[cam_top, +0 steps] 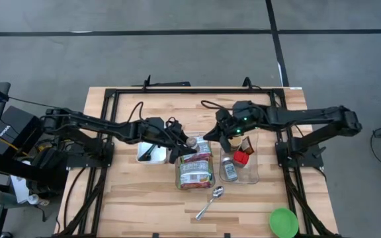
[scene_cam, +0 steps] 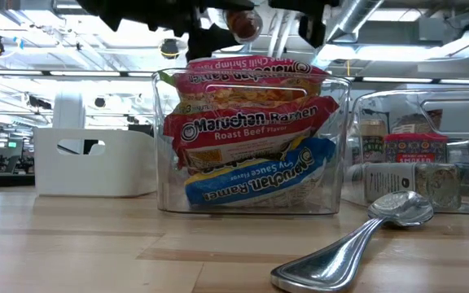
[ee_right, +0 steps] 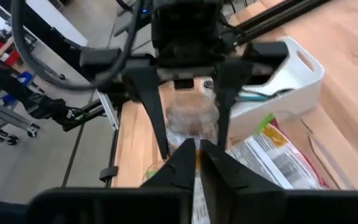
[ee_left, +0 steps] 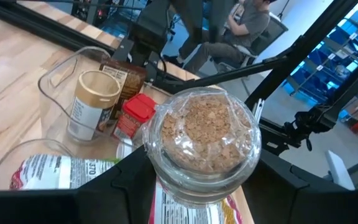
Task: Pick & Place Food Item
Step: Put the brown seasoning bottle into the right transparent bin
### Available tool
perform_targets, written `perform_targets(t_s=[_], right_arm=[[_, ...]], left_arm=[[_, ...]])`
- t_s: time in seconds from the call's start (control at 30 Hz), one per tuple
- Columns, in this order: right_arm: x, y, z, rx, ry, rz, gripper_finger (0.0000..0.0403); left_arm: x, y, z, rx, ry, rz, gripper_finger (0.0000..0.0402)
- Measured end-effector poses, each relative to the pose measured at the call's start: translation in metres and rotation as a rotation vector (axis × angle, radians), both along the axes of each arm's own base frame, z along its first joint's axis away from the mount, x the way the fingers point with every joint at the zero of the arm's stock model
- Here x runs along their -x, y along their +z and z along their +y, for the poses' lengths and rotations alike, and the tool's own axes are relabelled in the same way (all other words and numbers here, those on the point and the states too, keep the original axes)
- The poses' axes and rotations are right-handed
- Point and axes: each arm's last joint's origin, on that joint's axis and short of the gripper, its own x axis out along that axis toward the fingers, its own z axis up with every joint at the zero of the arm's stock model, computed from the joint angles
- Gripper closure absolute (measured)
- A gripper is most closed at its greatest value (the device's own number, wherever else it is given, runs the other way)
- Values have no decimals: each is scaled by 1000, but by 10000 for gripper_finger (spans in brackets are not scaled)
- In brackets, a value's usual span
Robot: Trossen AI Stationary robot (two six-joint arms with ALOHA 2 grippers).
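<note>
The left claw (cam_top: 185,143) is clamped on a small jar (ee_left: 204,138) above the noodle bin (cam_top: 194,170); the right claw (ee_right: 197,163), pressed together, hovers just beside it.

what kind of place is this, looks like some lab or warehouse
Probably a robotics lab in a warehouse-like hall: a wooden table framed by black rails, exposed ceiling ducts, blue storage shelves, and a person seated beyond the table.

Both arms reach toward the middle and meet there. The left gripper (cam_top: 189,142) has its fingers partly apart, in a grip. The right gripper (cam_top: 211,135) has its fingers pressed together.
</note>
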Motion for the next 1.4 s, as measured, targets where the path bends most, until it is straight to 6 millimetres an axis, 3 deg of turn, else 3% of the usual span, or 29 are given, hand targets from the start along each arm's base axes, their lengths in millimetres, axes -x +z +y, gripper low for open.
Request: perform_targets(t_s=[0.43,0.57,1.07,1.4], right_arm=[[-22,-2,1,2,64,-33,201],[-30,-6,1,2,67,-51,167],[-42,-20,1,-4,66,-24,178],[-42,-18,0,-1,63,-36,179]], left_arm=[[0,1,0,1,0,-17,213],[-1,2,0,1,1,-21,208],[-1,2,0,2,-1,-27,213],[-1,3,2,1,5,-27,213]])
